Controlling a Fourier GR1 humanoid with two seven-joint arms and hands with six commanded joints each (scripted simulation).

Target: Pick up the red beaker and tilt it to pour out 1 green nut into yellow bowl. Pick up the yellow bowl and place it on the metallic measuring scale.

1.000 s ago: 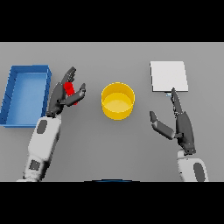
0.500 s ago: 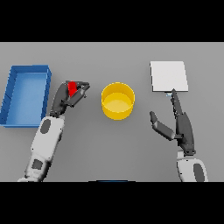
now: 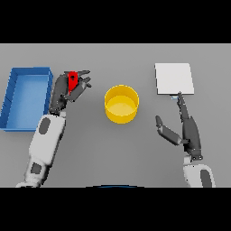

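The red beaker (image 3: 71,81) is lifted off the table in my left hand (image 3: 67,91), whose fingers curl round it so only a narrow red strip shows. It hangs left of the yellow bowl (image 3: 122,104), which stands at the table's middle and looks empty. The metallic measuring scale (image 3: 174,78), a pale flat square, lies at the back right. My right hand (image 3: 186,127) hovers open in front of the scale, fingers straight and pointing at its near edge, thumb spread toward the bowl.
A blue open bin (image 3: 26,97) sits at the far left, close beside my left forearm.
My left hand has closed round the red beaker and lifted it, turning it so slightly more red shows. The right hand, bowl and scale have stayed put.
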